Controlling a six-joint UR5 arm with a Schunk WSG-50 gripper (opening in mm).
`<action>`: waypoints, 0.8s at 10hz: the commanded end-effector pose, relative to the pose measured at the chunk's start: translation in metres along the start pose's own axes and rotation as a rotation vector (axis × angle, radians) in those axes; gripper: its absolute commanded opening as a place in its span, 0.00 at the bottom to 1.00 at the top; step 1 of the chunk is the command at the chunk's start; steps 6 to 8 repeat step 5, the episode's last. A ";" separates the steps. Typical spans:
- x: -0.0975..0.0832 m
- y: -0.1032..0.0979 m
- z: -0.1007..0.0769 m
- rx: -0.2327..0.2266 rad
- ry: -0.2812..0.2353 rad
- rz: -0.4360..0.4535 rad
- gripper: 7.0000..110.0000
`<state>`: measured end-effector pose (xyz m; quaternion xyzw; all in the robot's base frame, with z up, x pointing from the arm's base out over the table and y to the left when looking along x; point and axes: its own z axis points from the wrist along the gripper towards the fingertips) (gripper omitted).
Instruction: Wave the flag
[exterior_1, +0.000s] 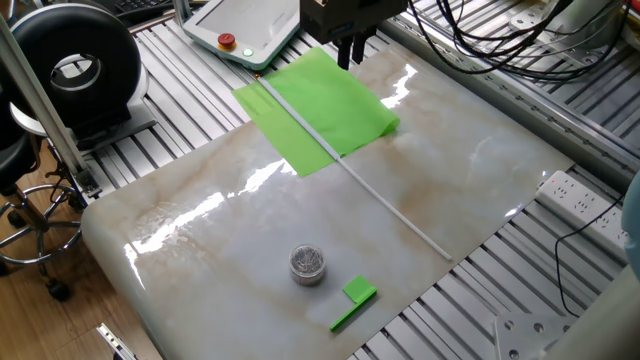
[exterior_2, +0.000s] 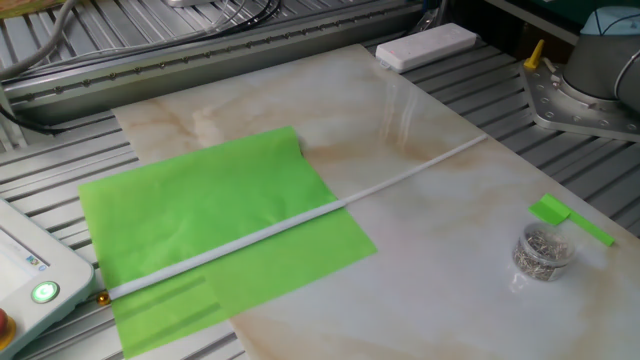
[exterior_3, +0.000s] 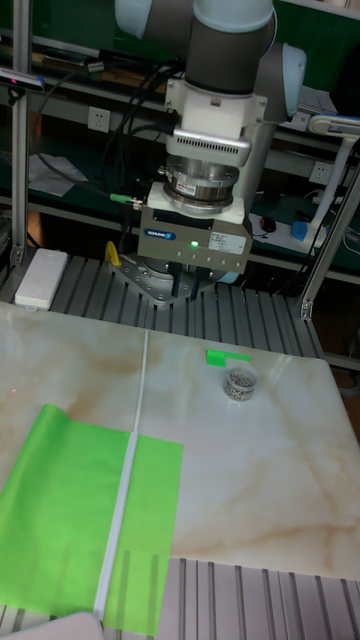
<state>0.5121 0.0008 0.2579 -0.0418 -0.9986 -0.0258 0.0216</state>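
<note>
The flag lies flat on the marble table top, held by nothing. Its bright green sheet (exterior_1: 320, 105) (exterior_2: 200, 220) (exterior_3: 70, 500) is spread at one end of the table. Its thin white stick (exterior_1: 390, 205) (exterior_2: 400, 180) (exterior_3: 140, 400) runs across the sheet and out over the bare marble. My gripper (exterior_1: 350, 50) (exterior_3: 182, 288) hangs above the table near the sheet's far edge, open and empty, well clear of the stick. The other fixed view does not show the gripper.
A small jar of metal bits (exterior_1: 307, 263) (exterior_2: 540, 250) (exterior_3: 238, 381) stands beside a small green block with a strip (exterior_1: 357, 293) (exterior_2: 550, 210) (exterior_3: 225, 356). A white block (exterior_2: 425, 45) (exterior_3: 35, 277) and a control pendant (exterior_1: 240, 25) (exterior_2: 30, 280) lie off the marble. A power strip (exterior_1: 580, 195) sits on the rails.
</note>
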 end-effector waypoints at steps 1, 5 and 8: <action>0.001 -0.001 0.008 -0.021 0.005 -0.003 0.15; 0.000 -0.003 0.014 -0.023 0.000 -0.008 0.15; 0.000 -0.003 0.014 -0.023 0.000 -0.008 0.15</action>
